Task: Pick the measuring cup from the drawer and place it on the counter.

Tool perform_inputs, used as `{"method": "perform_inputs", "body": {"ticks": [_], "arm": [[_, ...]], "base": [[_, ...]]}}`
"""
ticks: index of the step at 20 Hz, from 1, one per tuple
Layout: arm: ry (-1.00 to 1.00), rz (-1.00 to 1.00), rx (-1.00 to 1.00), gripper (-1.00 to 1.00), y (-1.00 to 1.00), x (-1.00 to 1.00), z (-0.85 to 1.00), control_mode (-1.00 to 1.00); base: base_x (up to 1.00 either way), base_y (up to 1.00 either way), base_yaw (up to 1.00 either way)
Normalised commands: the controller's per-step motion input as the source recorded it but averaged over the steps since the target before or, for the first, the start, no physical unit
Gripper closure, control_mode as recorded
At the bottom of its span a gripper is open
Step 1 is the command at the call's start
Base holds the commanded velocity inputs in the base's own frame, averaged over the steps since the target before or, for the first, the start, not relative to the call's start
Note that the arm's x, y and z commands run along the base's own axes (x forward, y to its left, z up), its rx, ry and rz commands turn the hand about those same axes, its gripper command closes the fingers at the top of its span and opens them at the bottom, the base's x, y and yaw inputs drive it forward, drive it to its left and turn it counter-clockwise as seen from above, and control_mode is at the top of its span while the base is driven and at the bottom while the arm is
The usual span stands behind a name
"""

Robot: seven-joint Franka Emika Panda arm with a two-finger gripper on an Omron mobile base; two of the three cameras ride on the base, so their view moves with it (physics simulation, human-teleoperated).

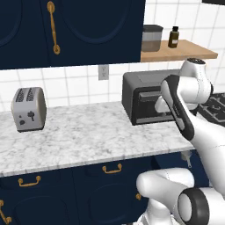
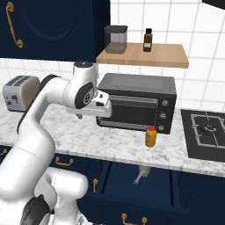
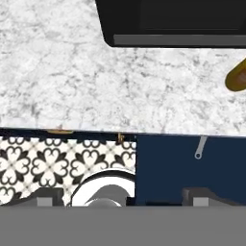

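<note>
The measuring cup [image 2: 141, 174] is a small grey scoop lying in the open navy drawer [image 2: 132, 184], just below the counter's edge. In the hand view its thin handle [image 3: 199, 147] pokes out from under the marbled counter [image 3: 86, 86], and the bowl is hidden. My gripper [image 3: 122, 198] hangs open above the counter's front edge, its fingertips wide apart with nothing between them. It is well above the cup and to its left. From the right base, my hand [image 2: 97, 107] sits in front of the toaster oven. The cup [image 1: 188, 158] also peeks out beside my arm.
A black toaster oven [image 2: 136, 103] stands at the back of the counter, with a yellow red-capped bottle [image 2: 150, 136] in front of it. A silver toaster [image 1: 28, 109] is at the left and a stove [image 2: 206, 132] at the right. A wooden shelf [image 2: 145, 56] hangs above.
</note>
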Motion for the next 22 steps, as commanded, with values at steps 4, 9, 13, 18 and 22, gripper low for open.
{"method": "perform_inputs", "body": {"ticks": [4, 9, 13, 18, 22], "arm": [[0.04, 0.00, 0.00, -1.00, -0.81, -0.32, -0.34, -1.00], [0.04, -0.04, 0.00, -1.00, -0.83, -0.13, -0.45, -1.00], [0.01, -0.09, 0.00, -1.00, -0.76, -0.01, -0.57, -1.00], [0.01, -0.08, 0.00, -1.00, -0.73, 0.00, -0.47, -1.00], [0.00, -0.02, 0.06, -1.00, -0.49, 0.03, -0.17, -1.00]], "base": [[0.00, 0.00, 0.00], [0.00, 0.00, 0.00], [0.00, 0.00, 0.00], [0.00, 0.00, 0.00], [0.00, 0.00, 0.00]]}}
